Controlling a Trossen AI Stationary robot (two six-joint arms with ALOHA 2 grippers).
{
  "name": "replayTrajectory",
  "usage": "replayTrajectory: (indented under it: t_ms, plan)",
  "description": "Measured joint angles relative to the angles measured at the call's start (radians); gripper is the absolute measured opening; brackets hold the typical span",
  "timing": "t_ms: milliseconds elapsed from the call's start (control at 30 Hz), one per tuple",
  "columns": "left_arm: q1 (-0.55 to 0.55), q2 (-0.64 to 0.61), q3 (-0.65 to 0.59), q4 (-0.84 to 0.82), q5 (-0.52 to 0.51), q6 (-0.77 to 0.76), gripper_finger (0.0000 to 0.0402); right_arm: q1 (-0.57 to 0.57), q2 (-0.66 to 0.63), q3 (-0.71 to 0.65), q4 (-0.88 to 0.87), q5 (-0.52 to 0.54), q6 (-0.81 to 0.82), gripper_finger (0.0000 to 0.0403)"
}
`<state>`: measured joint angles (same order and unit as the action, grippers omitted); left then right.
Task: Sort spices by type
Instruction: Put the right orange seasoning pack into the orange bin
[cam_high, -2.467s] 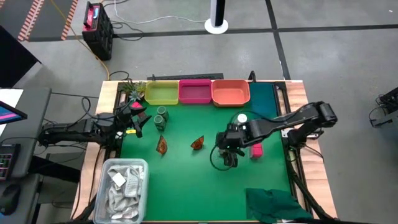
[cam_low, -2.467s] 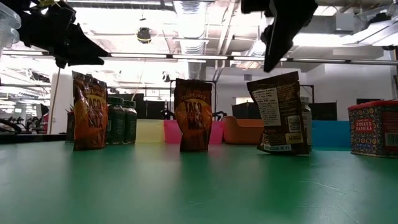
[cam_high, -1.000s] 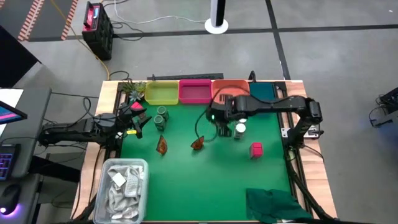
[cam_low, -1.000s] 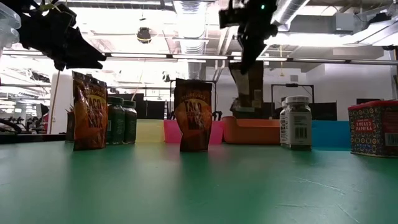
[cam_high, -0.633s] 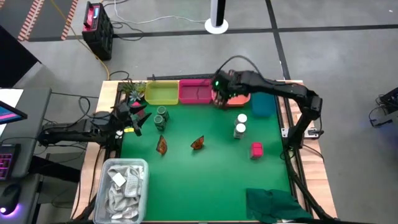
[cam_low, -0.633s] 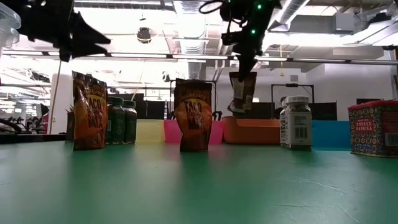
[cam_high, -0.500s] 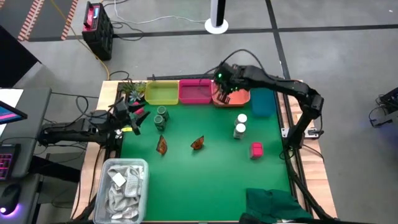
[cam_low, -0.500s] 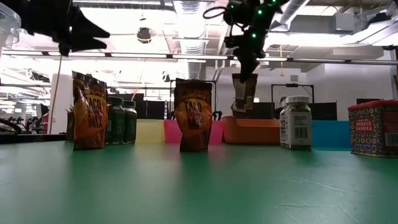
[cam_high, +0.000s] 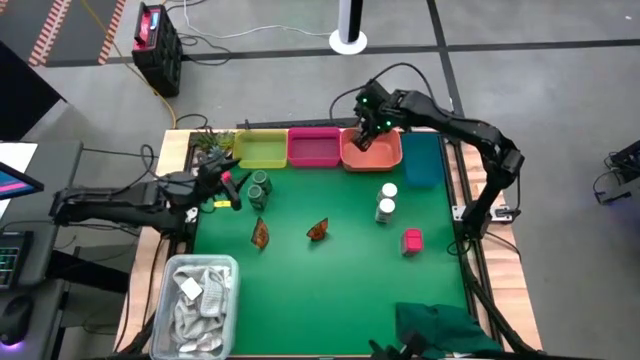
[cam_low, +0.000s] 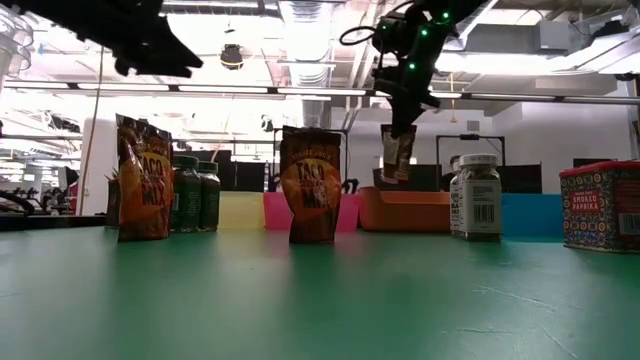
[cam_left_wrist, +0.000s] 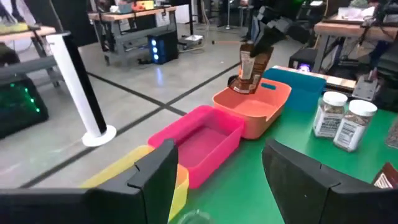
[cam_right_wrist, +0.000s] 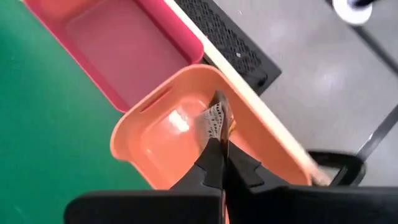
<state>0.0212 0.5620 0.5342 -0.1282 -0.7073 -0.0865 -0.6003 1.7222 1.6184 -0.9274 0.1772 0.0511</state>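
**Ana:** Which step is the robot on?

**Ben:** Placing. The right gripper (cam_high: 366, 137) hangs above the orange tray (cam_high: 388, 158) at the table's far edge, its fingers pinched tight on the top edge of an orange-brown packet (cam_low: 397, 154). The packet dangles over the tray's hollow — clear of the floor of it, going by the low view.

**Ana:** And the wrist camera agrees?

**Ben:** Yes. From the right wrist the packet (cam_right_wrist: 216, 122) shows end-on between the closed fingers, with the orange tray (cam_right_wrist: 134, 127) directly beyond it and the pink tray (cam_right_wrist: 124, 37) just beside.

**Ana:** What does the next move call for?

**Ben:** Probably a short descent, then the fingers parting so the packet drops inside the walls rather than across the rim. It is thin and limp, so it could catch on an edge.

**Ana:** The other arm?

**Ben:** The left gripper (cam_high: 225, 182) waits near the table's left edge, jaws spread, holding nothing, close to the two dark green jars (cam_high: 259, 187).

**Ana:** What remains?

**Ben:** Most of it, it seems. Two more packets (cam_high: 260, 234) stand on the green mat, the two white-capped jars (cam_high: 386, 200) sit together nearer the right, and one pink box (cam_high: 411, 240) stands alone — all outside the trays.
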Motion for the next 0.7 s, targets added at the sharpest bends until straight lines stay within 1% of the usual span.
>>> replayTrajectory:
  t_ms: [67, 167, 400, 600, 700]
  plan:
    - [0.000, 0.033, 0.008, 0.026, -0.001, 0.023, 0.0224, 0.001, 0.000, 0.000, -0.008, 0.000, 0.032, 0.0025]
    - [0.000, 0.061, 0.017, 0.029, -0.001, 0.041, 0.0224, -0.006, 0.000, 0.000, -0.079, -0.004, 0.064, 0.0026]
    - [0.000, 0.053, 0.018, 0.004, 0.000, 0.040, 0.0224, -0.090, -0.001, -0.070, -0.182, -0.003, 0.100, 0.0022]
    - [0.000, 0.037, 0.018, -0.017, 0.000, 0.025, 0.0224, -0.159, 0.000, -0.157, -0.147, -0.050, 0.131, 0.0023]
    - [0.000, 0.037, 0.018, -0.018, 0.001, 0.025, 0.0224, -0.179, 0.000, -0.184, -0.133, -0.052, 0.155, 0.0023]
